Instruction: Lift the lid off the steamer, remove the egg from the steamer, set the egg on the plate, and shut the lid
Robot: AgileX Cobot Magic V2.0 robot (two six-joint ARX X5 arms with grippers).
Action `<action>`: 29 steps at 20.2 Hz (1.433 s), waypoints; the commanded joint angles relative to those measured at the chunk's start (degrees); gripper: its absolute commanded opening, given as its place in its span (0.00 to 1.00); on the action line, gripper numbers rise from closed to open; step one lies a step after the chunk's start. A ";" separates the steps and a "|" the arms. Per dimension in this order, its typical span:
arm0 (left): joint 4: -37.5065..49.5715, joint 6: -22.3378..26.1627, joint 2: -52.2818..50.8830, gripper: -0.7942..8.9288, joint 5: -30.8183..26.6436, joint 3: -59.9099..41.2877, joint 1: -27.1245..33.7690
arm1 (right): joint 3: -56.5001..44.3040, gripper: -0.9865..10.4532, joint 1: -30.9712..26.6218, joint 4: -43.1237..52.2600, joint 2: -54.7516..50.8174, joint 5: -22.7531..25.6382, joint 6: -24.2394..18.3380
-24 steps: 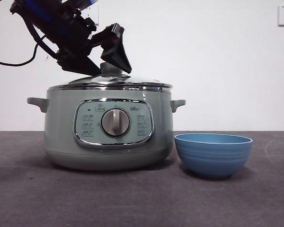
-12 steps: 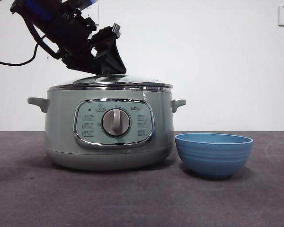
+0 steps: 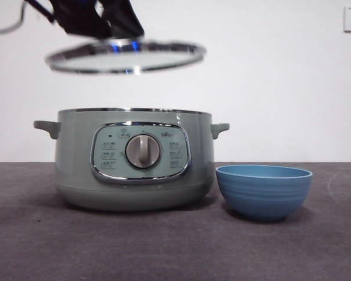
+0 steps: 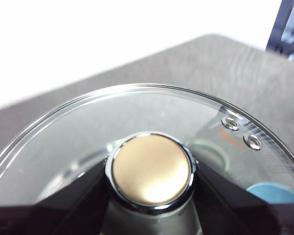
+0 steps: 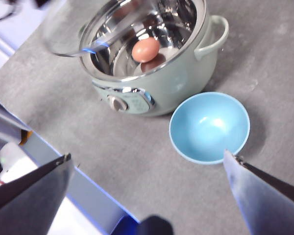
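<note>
Nearest, the plate (image 3: 264,190) sits upright on the worktop (image 3: 164,246) beside the steamer (image 3: 134,158). Inside lies the egg (image 5: 145,49). Above, the left hand (image 3: 114,29) grips the near-level lid (image 3: 126,56) by its knob; the right hand (image 5: 147,166) gapes wide.

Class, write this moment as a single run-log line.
left gripper: holds lid above steamer | egg: inside | right gripper: open, waiting

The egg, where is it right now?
The small reddish-brown egg lies inside the open pale green steamer pot, seen in the right wrist view; the round blue bowl beside the pot holds nothing.
</note>
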 commanded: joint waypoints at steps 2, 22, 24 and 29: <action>-2.51 -0.04 -10.80 0.07 0.37 0.33 -0.15 | 0.20 0.61 0.15 6.27 1.49 -0.13 7.15; -40.00 -1.68 -46.66 0.07 -11.74 0.33 -0.15 | 23.47 0.58 26.53 25.29 41.99 13.86 22.25; -40.30 -1.68 -46.66 0.07 -11.67 0.33 -0.15 | 27.15 0.58 27.91 24.72 46.07 15.15 22.25; -40.65 -1.68 -46.66 0.07 -11.65 0.33 -0.15 | 37.70 0.58 31.34 24.17 59.08 18.27 22.03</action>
